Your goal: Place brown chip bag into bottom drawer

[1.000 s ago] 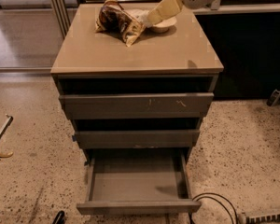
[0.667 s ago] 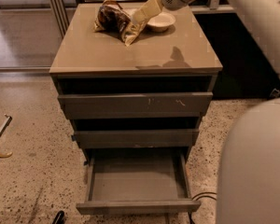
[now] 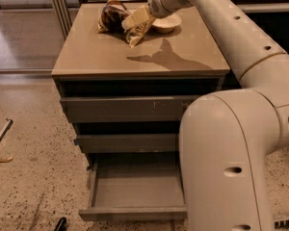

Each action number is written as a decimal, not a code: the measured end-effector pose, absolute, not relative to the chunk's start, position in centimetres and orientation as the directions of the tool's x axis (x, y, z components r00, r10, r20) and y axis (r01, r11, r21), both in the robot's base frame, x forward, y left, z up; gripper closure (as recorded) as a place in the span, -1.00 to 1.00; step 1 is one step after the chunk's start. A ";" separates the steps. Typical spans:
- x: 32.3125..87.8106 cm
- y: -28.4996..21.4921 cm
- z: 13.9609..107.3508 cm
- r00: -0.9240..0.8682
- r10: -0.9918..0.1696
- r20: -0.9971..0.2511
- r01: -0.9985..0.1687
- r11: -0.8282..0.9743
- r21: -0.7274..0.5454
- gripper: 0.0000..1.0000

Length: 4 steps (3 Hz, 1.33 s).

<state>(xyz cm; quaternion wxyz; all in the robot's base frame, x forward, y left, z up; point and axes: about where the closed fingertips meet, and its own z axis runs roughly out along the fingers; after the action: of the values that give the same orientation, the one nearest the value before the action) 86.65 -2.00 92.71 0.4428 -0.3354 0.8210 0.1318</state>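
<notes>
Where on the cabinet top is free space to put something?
Bare: the front half of the grey-brown cabinet top, between its front edge and the crumpled brown chip bag. Crowded: the back, with bag, round cream bowl and the gripper at the bag.

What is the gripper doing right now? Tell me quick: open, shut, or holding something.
Gripper: above the cabinet top, right against the brown chip bag; open.

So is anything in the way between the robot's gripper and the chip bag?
Nothing visible. The gripper is right at the brown chip bag on the cabinet top; the cream bowl sits off to the side.
</notes>
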 end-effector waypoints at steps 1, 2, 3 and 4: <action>87.2 -1.6 92.5 -0.378 -0.408 -0.831 -0.655 0.752 -0.072 -1.00; 89.2 -1.2 92.2 -0.380 -0.364 -0.850 -0.613 0.787 -0.063 -1.00; 91.3 -1.7 91.4 -0.416 -0.324 -0.850 -0.533 0.844 -0.061 -1.00; 92.6 -2.9 90.5 -0.472 -0.279 -0.836 -0.439 0.897 -0.051 -1.00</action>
<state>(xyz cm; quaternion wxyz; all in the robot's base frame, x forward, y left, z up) 92.62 -2.88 90.48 0.4687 -0.2104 0.8537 0.0856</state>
